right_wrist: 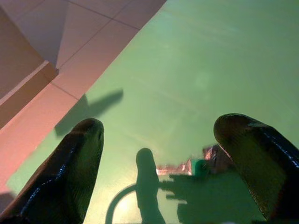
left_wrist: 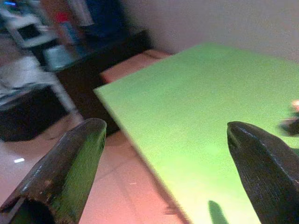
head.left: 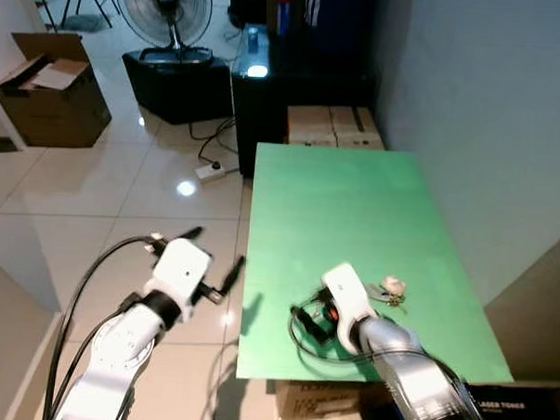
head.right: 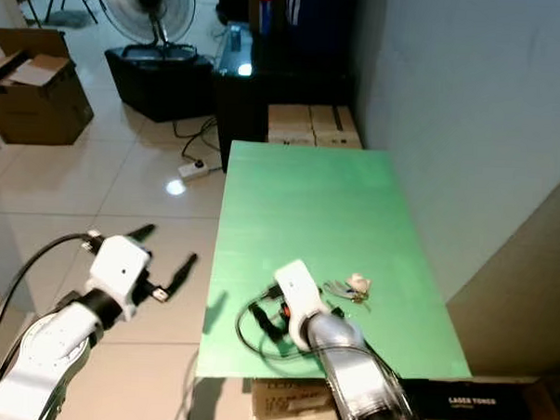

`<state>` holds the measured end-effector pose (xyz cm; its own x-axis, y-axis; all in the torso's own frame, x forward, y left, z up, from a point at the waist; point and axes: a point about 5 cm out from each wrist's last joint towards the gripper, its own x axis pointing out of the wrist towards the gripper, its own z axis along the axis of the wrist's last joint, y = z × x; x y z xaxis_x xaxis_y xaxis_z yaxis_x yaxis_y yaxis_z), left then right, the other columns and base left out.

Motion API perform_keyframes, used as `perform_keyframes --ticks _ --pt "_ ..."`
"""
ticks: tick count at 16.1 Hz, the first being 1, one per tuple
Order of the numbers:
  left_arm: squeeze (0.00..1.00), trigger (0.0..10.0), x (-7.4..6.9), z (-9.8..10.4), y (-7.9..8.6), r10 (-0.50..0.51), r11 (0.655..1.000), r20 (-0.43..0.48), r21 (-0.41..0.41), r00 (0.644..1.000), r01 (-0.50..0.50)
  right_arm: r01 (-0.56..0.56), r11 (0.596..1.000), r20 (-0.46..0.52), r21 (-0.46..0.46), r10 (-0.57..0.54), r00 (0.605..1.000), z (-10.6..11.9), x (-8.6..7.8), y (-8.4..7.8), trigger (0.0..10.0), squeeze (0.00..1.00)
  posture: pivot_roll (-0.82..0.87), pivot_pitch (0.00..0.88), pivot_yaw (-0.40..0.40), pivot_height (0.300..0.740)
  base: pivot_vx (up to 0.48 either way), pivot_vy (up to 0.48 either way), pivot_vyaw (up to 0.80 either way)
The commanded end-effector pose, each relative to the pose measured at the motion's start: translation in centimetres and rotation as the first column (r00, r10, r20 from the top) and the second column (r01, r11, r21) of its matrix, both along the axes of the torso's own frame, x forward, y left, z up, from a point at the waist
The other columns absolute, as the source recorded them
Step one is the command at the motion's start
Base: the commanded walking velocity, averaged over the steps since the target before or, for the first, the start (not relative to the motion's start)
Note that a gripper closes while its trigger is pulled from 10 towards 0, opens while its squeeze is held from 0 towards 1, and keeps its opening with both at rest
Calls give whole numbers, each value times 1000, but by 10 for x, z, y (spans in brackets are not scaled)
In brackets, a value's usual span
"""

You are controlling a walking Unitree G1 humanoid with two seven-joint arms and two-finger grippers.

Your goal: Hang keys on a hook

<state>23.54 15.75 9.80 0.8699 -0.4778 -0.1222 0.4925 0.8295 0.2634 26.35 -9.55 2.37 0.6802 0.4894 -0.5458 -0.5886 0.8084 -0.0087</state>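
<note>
A bunch of keys (head.left: 391, 289) with a pale fob lies on the green table (head.left: 355, 204) near its front. My right gripper (head.left: 308, 318) is open and low over the table, just left of the keys. It points toward the table's left edge. In the right wrist view the open right gripper (right_wrist: 161, 123) has a small pink and green item (right_wrist: 196, 165) on the table between its fingers; I cannot tell what it is. My left gripper (head.left: 215, 251) is open above the floor, just off the table's left edge, holding nothing. The left wrist view looks past the left gripper (left_wrist: 166, 127) along the tabletop.
A grey wall (head.left: 489, 108) runs along the table's right side. Beyond the far end stand cardboard boxes (head.left: 335, 127) and a black cabinet (head.left: 267, 88). A fan (head.left: 165, 10), an open box (head.left: 53, 88) and a power strip (head.left: 210, 171) are on the tiled floor at left.
</note>
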Motion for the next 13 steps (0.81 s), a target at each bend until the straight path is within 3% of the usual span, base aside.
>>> perform_keyframes --ticks 1,3,8,11,12,13 --pt "0 10000 -3 4 -2 -65 998 -23 -22 998 64 23 999 -2 -39 -23 1000 -1 6 -2 10000 1000 -30 69 69 740 0 0 0" --pt "0 10000 -11 2 2 -139 990 -72 -31 988 137 36 993 -45 -115 -41 998 -8 14 -1 10000 1000 -19 76 67 740 0 0 0" --pt "0 10000 -15 7 3 -158 986 -84 -73 984 152 162 962 -120 -221 -192 974 -23 25 -16 10000 1000 -4 61 43 740 0 0 0" --pt "0 10000 -12 7 3 -143 988 -79 -75 987 137 170 968 -138 -185 -197 971 -22 34 -11 10000 1000 -3 62 30 740 0 0 0" --pt "0 10000 -12 7 3 -136 989 -75 -73 988 131 178 971 -131 -162 -200 971 -19 37 -8 10000 729 -2 59 28 740 0 0 0" --pt "0 10000 -11 8 3 -129 989 -71 -76 989 124 200 967 -110 -157 -218 970 -17 41 -8 10000 0 -1 59 26 740 0 0 0"
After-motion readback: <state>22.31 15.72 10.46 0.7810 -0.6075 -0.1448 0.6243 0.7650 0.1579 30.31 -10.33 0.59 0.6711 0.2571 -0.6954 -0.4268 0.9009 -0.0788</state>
